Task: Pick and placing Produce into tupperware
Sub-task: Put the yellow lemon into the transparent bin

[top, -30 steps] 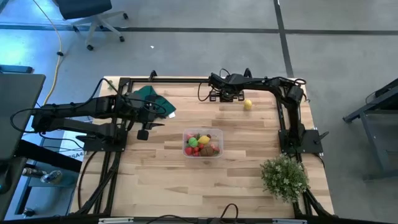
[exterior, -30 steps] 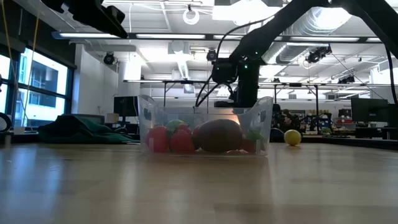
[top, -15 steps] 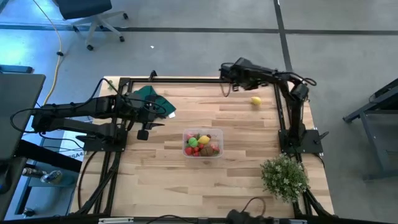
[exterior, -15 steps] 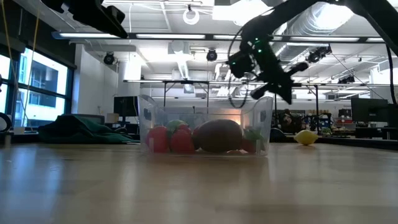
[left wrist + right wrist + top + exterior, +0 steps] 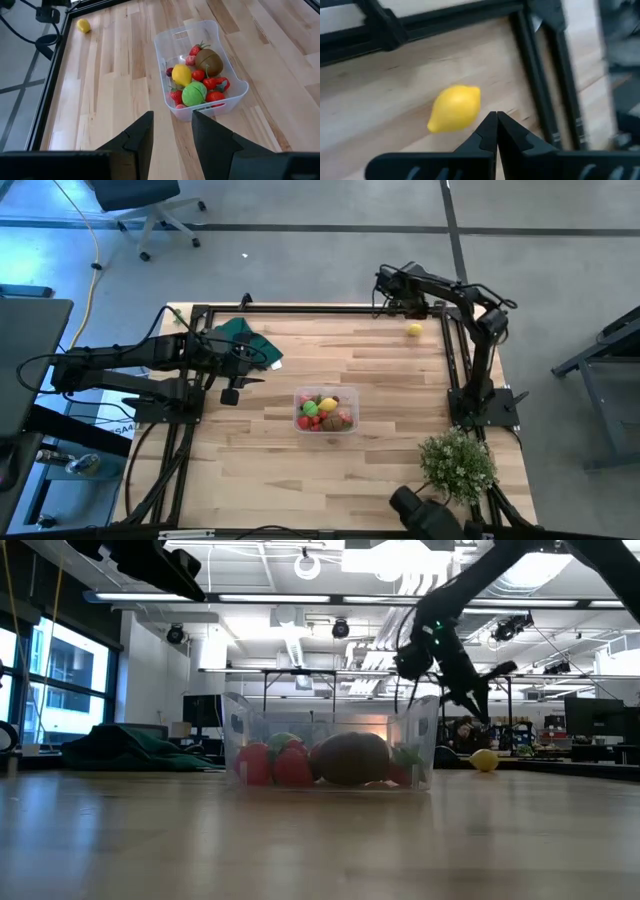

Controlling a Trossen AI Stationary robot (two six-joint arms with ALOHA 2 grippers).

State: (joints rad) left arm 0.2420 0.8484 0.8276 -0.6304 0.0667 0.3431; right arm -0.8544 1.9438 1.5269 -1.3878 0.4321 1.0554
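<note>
The clear tupperware tub (image 5: pixel 326 411) (image 5: pixel 330 745) (image 5: pixel 200 70) stands mid-table and holds several produce pieces: red ones, a yellow one, a green one and a brown one. A yellow toy lemon (image 5: pixel 414 330) (image 5: pixel 485 760) (image 5: pixel 83 25) (image 5: pixel 454 107) lies on its side on the wood near the far right corner. My right gripper (image 5: pixel 495 120) (image 5: pixel 405 305) (image 5: pixel 478 708) hangs shut in the air just above the lemon and is tipped toward it. My left gripper (image 5: pixel 172 122) (image 5: pixel 236 385) waits open, raised to the left of the tub.
A dark green cloth (image 5: pixel 245 340) (image 5: pixel 130 750) lies at the far left. A bushy pale-green plant (image 5: pixel 457 465) stands at the near right corner. A black frame rail (image 5: pixel 540 75) runs beside the lemon. A dark rounded object (image 5: pixel 425 515) shows at the near edge.
My right gripper has swung from the middle of the far edge toward the far right corner, rising and turning as it went. The lemon has rolled along the table toward the right and far edges. The tub and its contents have stayed put.
</note>
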